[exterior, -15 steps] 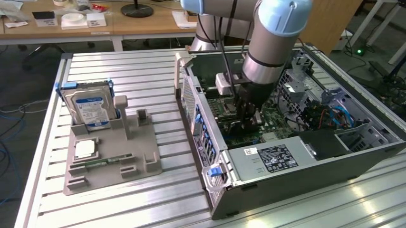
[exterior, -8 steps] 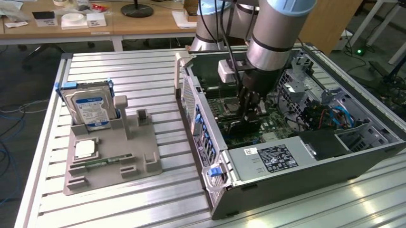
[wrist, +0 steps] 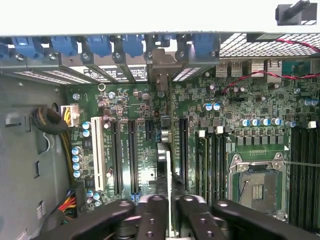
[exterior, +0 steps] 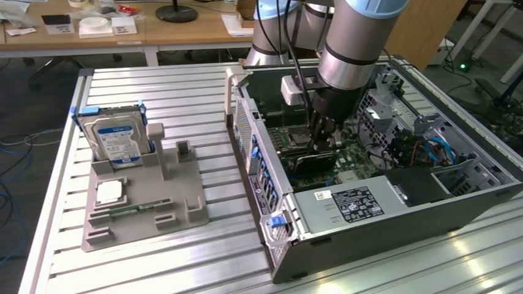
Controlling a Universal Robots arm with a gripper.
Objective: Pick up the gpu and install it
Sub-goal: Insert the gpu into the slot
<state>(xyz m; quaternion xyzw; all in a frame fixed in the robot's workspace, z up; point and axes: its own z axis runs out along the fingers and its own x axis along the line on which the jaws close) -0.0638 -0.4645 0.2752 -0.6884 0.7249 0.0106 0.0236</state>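
Note:
The gpu [wrist: 166,167] appears edge-on in the wrist view as a thin upright card. It stands between the long black slots of the green motherboard [wrist: 145,107]. Its silver bracket [wrist: 161,70] sits against the row of blue-clipped rear slots. My gripper [wrist: 169,201] is closing on the card's top edge, with one black finger [wrist: 151,207] on each side. In the exterior view the gripper [exterior: 321,142] reaches down into the open computer case [exterior: 274,202]. There the gpu [exterior: 315,162] is a dark strip just under it, standing on the board.
On the exterior view's left a grey fixture [exterior: 184,202] holds a silver hard drive [exterior: 116,139] with a blue-white label, a small square chip [exterior: 110,192] and a thin green stick [exterior: 135,209]. Inside the case are a labelled power supply [exterior: 356,203], drive cages [exterior: 457,174] and cables [wrist: 52,125].

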